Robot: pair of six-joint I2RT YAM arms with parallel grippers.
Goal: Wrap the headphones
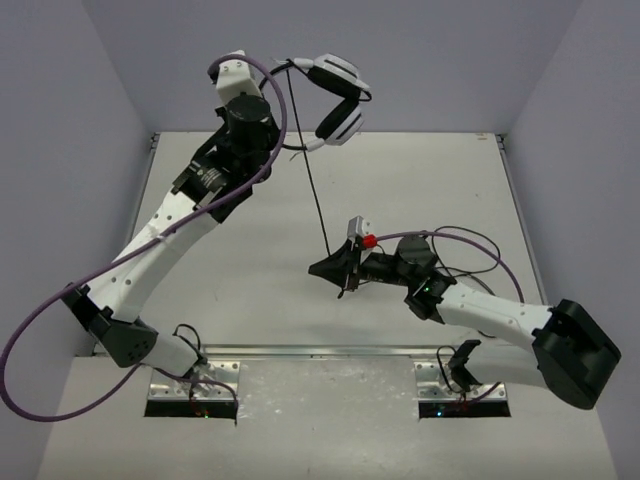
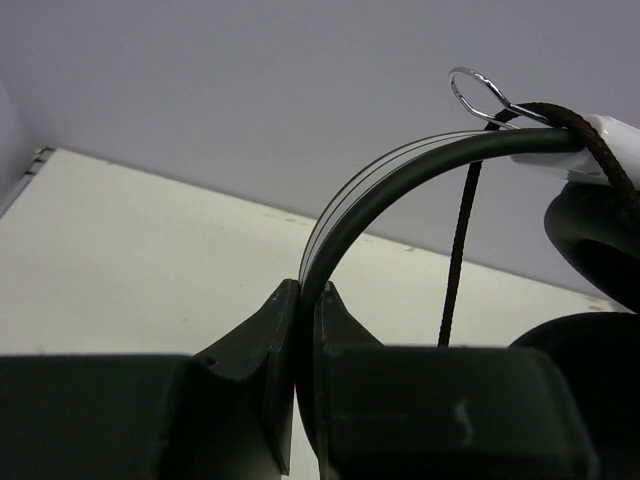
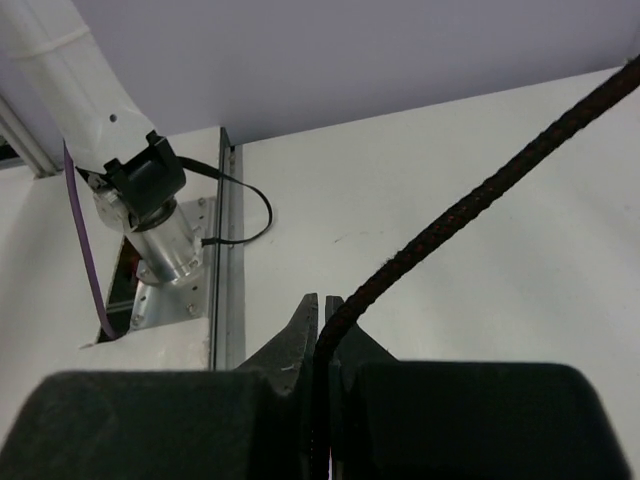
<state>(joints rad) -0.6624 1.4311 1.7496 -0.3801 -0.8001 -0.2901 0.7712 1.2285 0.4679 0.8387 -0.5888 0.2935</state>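
- I see my left gripper (image 1: 258,110) held up high, over the far edge of the table (image 1: 450,190), a bit left of the middle.
- In the left wrist view, the left gripper (image 2: 308,295) has its two fingers pressed together on the thin black headband (image 2: 400,170). It is pinching the band tight.
- The headphones (image 1: 338,98) hang in the air from that band and do not touch the table.
- One white earcup (image 1: 340,120) hangs low. The other one is higher up, by the band.
- A small shiny wire loop (image 2: 478,95) sticks up where the band meets the white part.
- The thin black cable (image 1: 315,190) comes down from the headphones in a straight line to my right gripper (image 1: 342,268).
- The right gripper is up in the air too, but lower than the left one, near the middle of the table.
- In the right wrist view, the right gripper (image 3: 320,305) has its fingers pressed together on the cable (image 3: 480,190). The cable goes up and away to the right from the pinch.
- A little red part (image 1: 369,241) sits on the right wrist, just by the gripper.
- A purple cable (image 1: 30,330) loops out past the left edge of the table, next to the left arm.
- The left arm's base (image 3: 150,200) shows at the near edge in the right wrist view.
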